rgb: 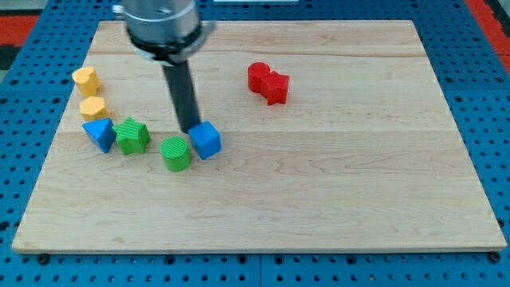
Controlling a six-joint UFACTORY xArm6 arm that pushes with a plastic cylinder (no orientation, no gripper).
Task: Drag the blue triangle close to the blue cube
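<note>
The blue triangle (100, 133) lies at the view's left on the wooden board (335, 183), touching the green star (132, 135) on its right. The blue cube (205, 140) sits near the board's middle-left, with the green cylinder (175, 153) just to its lower left. My tip (191, 128) is at the cube's upper-left edge, touching or nearly touching it. The tip is well to the right of the blue triangle, with the green star between them.
Two yellow blocks (86, 80) (92, 108) stand above the blue triangle at the left. Two red blocks (259, 76) (276, 87) sit together at the upper middle. The blue pegboard (24, 96) surrounds the board.
</note>
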